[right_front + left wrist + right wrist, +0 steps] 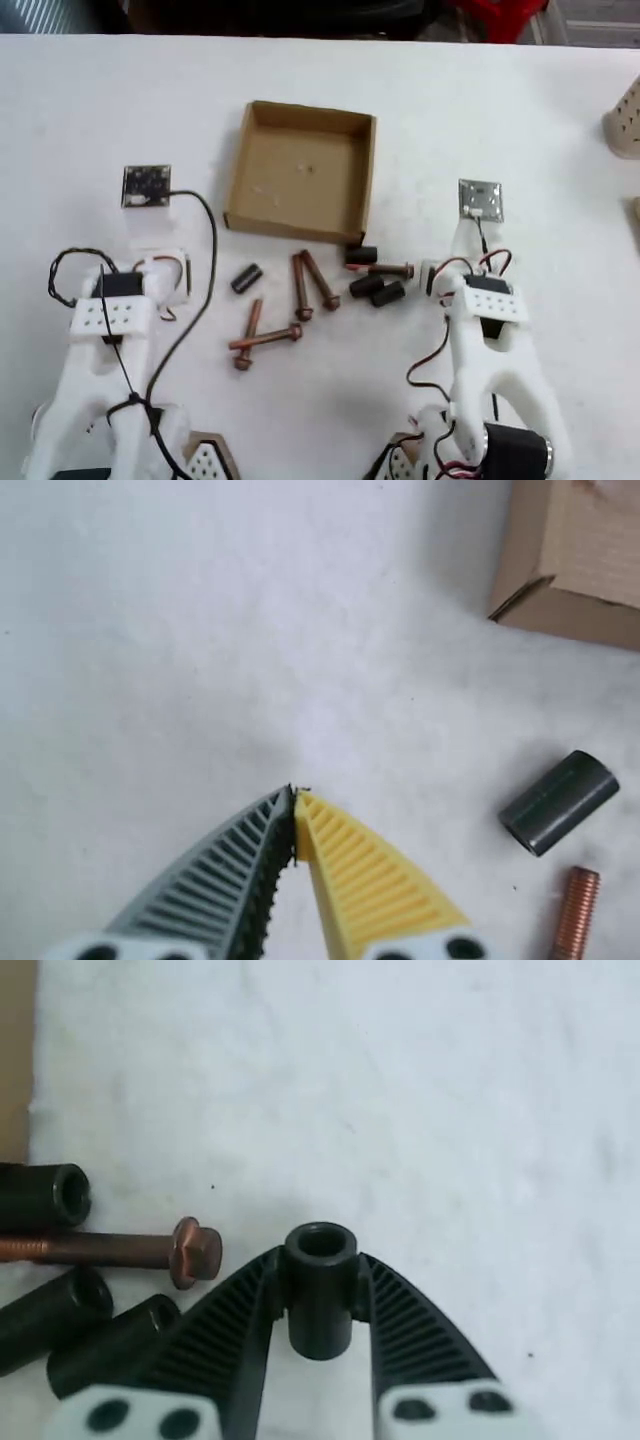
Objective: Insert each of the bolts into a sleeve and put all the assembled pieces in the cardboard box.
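- My right gripper (320,1260) is clamped on a black sleeve (320,1305), whose open bore faces out past my fingertips. I hold it only by its sides, so a bolt pushed in off-line could twist it out of my grasp.
- The nearest bolt (150,1250) lies flat just beside this gripper, among three loose sleeves (50,1315). A careless swing could scatter them or set one rolling.
- My left gripper (295,805) has its tips together on nothing. If it goes for a bolt without spreading first, it will only shove it.
- A spare sleeve (558,802) and a bolt tip (578,910) lie near that gripper, with the cardboard box (560,590) beyond. A wide reach might nudge the box.
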`<state>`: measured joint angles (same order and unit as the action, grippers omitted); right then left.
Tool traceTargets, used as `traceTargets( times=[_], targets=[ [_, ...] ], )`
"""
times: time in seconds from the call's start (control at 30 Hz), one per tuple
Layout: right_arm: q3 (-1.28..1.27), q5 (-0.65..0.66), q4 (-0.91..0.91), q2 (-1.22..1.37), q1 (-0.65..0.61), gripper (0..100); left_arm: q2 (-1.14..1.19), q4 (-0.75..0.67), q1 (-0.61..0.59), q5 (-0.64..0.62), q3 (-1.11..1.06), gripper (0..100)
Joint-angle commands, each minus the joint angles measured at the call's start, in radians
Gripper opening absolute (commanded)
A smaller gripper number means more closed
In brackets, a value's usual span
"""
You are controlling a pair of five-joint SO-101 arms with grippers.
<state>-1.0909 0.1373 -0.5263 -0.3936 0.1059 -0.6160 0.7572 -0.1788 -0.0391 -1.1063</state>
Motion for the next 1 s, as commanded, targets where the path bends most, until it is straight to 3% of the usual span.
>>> traceTargets(
  times=[0.0, 0.2, 0.43, 0.57, 0.73, 0.97],
  targets=[
    [0.006, 0.025, 0.016, -0.039, 0.008, 1.9, 0.001, -0.020, -0.005, 0.012, 0.003, 2],
    [0.009, 0.031, -0.002, -0.039, 0.007, 2.2, 0.001, -0.017, -0.005, 0.012, 0.003, 2],
    [0.078, 0.032, -0.220, -0.041, -0.028, 19.9, 0.001, -0.015, -0.005, 0.012, 0.003, 2],
    [0.091, 0.025, -0.206, -0.041, -0.028, 14.8, 0.001, -0.015, -0.005, 0.012, 0.003, 2],
    [0.084, 0.025, -0.082, -0.039, -0.030, 1.2, 0.001, -0.015, -0.005, 0.012, 0.003, 2],
    [0.084, 0.031, -0.053, -0.038, -0.053, 8.7, 0.001, -0.015, -0.007, 0.012, 0.003, 2]
  ],
)
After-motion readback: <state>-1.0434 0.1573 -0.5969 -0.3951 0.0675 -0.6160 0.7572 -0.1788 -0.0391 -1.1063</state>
